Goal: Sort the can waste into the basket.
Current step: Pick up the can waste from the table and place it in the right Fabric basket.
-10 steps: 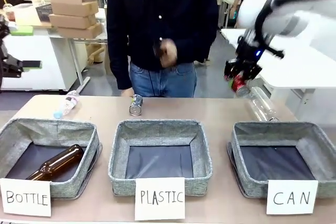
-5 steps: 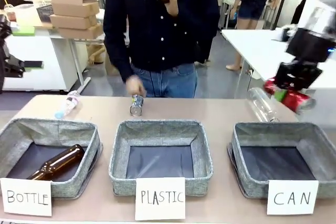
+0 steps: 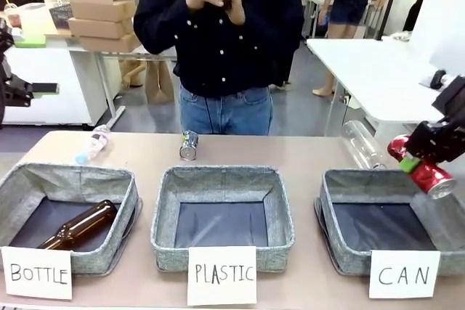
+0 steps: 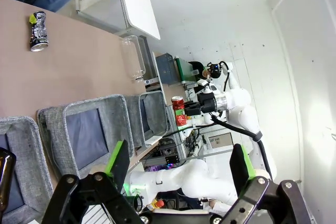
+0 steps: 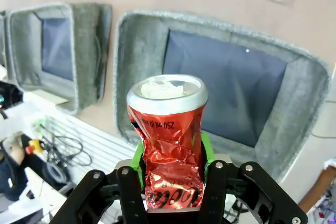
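Right wrist view: right hand is clenching the red can across its crumpled middle above the basket; it's looking light, thin-walled, crushable.

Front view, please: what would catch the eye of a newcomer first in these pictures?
The dented red can stands out first: the right tool is shut on it and holds it tilted in the air above the far right edge of the CAN basket. Next comes the silver can, alone on the table beyond the PLASTIC basket, near the person. A brown bottle lies in the BOTTLE basket at the left.
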You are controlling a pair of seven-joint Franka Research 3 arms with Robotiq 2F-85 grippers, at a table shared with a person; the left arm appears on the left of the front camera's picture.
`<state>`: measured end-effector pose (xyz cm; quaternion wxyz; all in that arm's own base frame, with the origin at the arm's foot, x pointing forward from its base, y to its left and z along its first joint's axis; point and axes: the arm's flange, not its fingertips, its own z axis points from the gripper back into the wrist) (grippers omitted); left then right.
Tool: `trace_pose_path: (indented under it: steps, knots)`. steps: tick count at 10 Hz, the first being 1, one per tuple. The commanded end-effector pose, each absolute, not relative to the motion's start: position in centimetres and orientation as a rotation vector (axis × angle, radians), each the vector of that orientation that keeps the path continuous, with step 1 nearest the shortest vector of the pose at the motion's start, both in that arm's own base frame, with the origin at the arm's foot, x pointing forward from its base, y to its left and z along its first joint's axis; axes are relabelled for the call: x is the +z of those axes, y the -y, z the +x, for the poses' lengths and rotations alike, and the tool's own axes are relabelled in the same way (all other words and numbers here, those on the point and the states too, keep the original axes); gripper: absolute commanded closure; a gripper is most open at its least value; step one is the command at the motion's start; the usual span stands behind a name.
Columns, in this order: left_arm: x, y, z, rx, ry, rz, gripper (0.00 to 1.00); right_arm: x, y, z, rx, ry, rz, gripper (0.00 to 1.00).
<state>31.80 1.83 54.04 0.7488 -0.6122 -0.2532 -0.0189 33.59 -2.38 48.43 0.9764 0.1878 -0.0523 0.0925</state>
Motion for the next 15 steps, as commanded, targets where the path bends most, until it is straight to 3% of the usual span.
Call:
trace_pose_path:
  steps: [1,3,4,5,13,15]
  knots:
    - [54.1,-1.7,31.8,-0.055,0.572,-1.362,0.0,49.0,2.6,35.1,0.227,0.125,0.402,1.0]
    - [54.1,-1.7,31.8,-0.055,0.572,-1.362,0.0,49.3,2.8,35.7,0.228,0.122,0.403,1.0]
    - [54.1,-1.7,31.8,-0.055,0.572,-1.362,0.0,49.5,2.9,36.0,0.2,0.12,0.413,0.26]
    - [54.1,-1.7,31.8,-0.055,0.572,-1.362,0.0,49.5,2.9,36.1,0.192,0.121,0.417,0.03]
    - [54.1,-1.7,31.8,-0.055,0.572,-1.362,0.0,49.6,2.7,36.8,0.179,0.12,0.435,0.0]
    - [54.1,-1.7,31.8,-0.055,0.572,-1.362,0.0,51.1,2.7,36.8,0.239,0.174,0.716,0.0]
